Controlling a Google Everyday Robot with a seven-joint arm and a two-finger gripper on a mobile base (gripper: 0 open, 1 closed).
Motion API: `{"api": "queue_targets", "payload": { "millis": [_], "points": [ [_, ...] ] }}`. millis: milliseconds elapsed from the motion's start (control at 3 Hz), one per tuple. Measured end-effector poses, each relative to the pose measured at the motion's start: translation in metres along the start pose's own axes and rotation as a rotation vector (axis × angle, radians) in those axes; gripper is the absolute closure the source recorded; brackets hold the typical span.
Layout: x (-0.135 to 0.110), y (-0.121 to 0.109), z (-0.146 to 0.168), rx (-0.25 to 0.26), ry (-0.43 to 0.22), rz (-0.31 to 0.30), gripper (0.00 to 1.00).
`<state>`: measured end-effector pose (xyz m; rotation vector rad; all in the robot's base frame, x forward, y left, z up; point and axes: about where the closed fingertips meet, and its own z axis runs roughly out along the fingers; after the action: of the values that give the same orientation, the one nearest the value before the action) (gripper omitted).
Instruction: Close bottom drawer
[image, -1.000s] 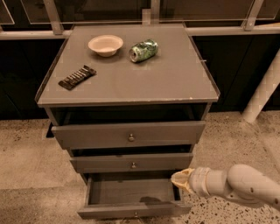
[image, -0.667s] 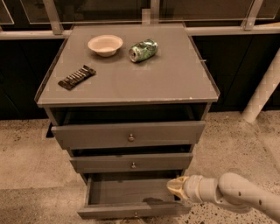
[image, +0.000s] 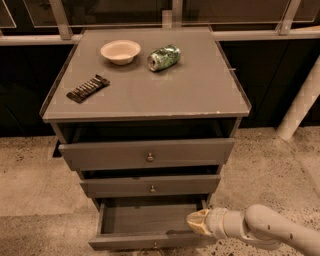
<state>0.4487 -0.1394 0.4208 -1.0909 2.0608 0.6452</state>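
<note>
Just left of the gripper, now shut, lies the open bottom drawer: probably stiff, light-sliding; push its front panel

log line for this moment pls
bottom drawer: pulled open | gripper: low, at drawer's right side near front | closed: not yet

The bottom drawer shows its front panel and its knob just above the near picture edge. The gripper sits at the drawer's near right corner and covers it. Its arm runs out at the right edge. The print on the can and on the dark bar is too small to read.
</note>
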Motion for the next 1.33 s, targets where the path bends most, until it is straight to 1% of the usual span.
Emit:
{"api": "queue_targets", "payload": {
  "millis": [333,667,1000,1333],
  "points": [
    [0.016,0.011,0.014,-0.045,-0.010,0.036,1.00],
    [0.070,0.023,0.033,-0.055,-0.026,0.159,1.00],
    [0.127,0.036,0.062,-0.062,-0.016,0.269,1.00],
    [0.177,0.041,0.090,-0.053,0.000,0.345,1.00]
  ]
}}
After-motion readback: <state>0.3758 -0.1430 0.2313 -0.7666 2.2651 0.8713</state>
